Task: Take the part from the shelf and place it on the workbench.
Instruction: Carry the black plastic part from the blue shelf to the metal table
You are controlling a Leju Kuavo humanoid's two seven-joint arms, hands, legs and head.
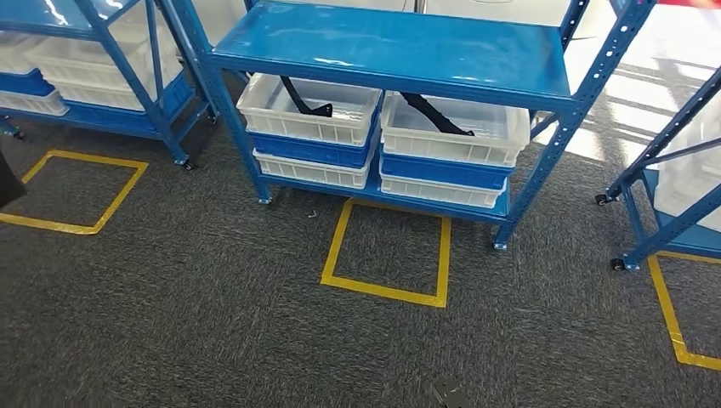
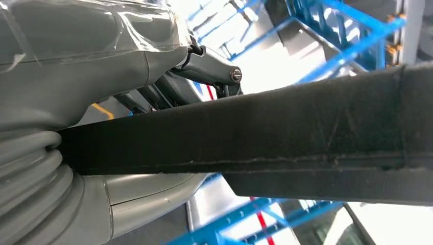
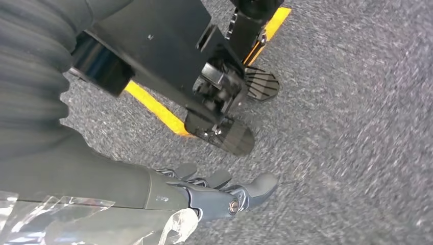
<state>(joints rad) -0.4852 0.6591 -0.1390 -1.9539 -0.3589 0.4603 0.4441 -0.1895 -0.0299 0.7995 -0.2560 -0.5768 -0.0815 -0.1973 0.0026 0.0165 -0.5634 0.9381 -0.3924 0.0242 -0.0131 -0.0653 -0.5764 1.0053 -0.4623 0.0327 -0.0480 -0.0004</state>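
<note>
In the left wrist view my left hand [image 2: 153, 87] grips a long black felt-covered part [image 2: 286, 138] that runs across the picture; the part hides most of the fingers. My right hand [image 3: 219, 191] hangs over the grey carpet with its fingers stretched out and nothing in them. In the head view the blue shelf [image 1: 391, 47] stands ahead. On its lower level, two white bins each hold a black part: one [image 1: 308, 102] in the left bin [image 1: 306, 123], one [image 1: 434, 115] in the right bin [image 1: 442, 140].
Yellow tape squares [image 1: 387, 289] mark the carpet in front of the shelf. A second blue shelf [image 1: 93, 93] with bins stands at the left, and a third [image 1: 672, 170] at the right. A dark shape [image 1: 7, 180] cuts in at the left edge.
</note>
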